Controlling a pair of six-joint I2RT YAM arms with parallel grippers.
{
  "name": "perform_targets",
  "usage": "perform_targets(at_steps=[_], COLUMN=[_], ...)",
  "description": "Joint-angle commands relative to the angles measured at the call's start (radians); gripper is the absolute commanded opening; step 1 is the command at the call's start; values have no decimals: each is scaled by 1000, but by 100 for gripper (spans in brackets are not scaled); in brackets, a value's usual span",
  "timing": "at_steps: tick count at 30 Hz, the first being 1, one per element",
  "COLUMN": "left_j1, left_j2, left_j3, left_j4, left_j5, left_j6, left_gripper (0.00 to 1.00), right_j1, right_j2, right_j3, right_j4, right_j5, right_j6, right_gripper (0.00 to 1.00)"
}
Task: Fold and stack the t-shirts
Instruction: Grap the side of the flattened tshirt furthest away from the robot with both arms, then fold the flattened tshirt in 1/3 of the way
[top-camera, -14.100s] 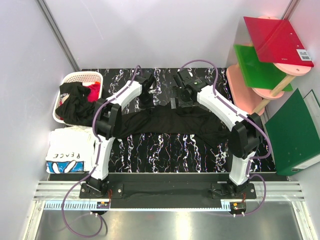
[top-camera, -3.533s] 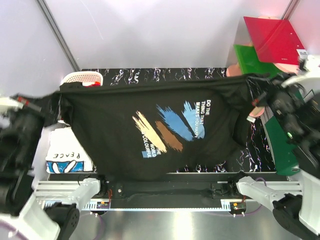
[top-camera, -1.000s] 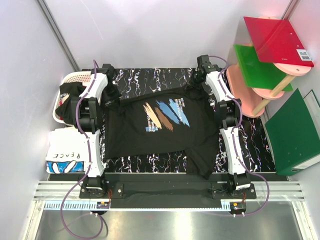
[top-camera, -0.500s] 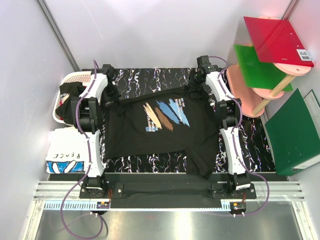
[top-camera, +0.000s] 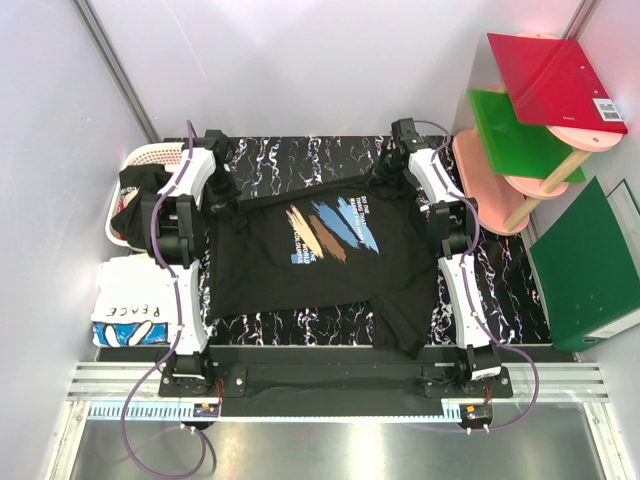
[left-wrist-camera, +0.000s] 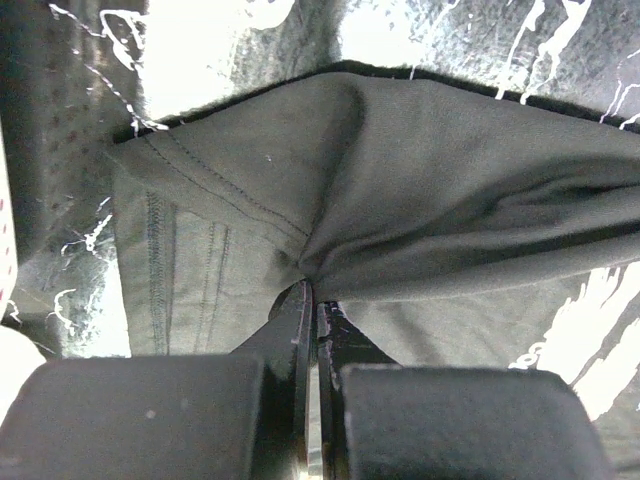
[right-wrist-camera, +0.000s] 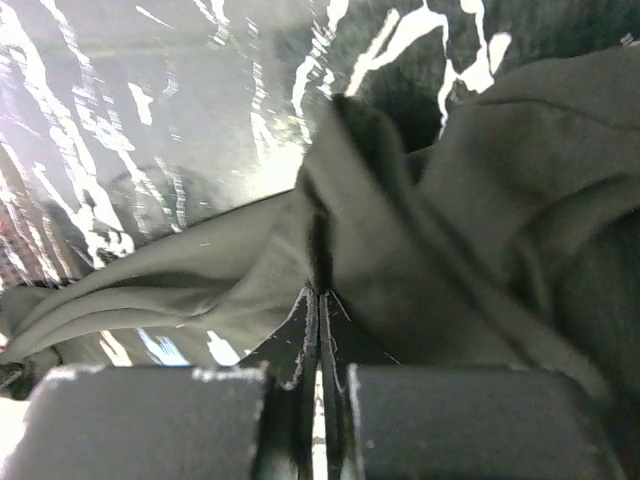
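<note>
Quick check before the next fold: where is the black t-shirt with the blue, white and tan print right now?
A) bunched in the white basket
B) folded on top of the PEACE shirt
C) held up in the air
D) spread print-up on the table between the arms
D: the black t-shirt lies spread on the table, print facing up, with the left end effector and the right end effector shut on its far corners.

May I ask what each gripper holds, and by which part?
Both pinch the black t-shirt at its far edge: left gripper beside a stitched hem, right gripper on a fold.
</note>
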Motion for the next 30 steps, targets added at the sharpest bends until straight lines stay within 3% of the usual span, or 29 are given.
perform_targets(at_steps=[1,18,30], left_j1=[3,5,17], left_j2=[-78,-136,-228], left_j3=[-16,-7,-116], left_j4=[10,25,-24], left_j5=[-51,-102,-168], left_j6=[7,-30,-44], left_gripper=[0,0,0], right_j1=[5,5,5], right_j2=[6,-322,-490], right_j3=[24,-73,-399], right_j4=[24,31,-161], right_j5=[-49,19,2], right_j6=[-28,-98,-155], right_gripper=[0,0,0])
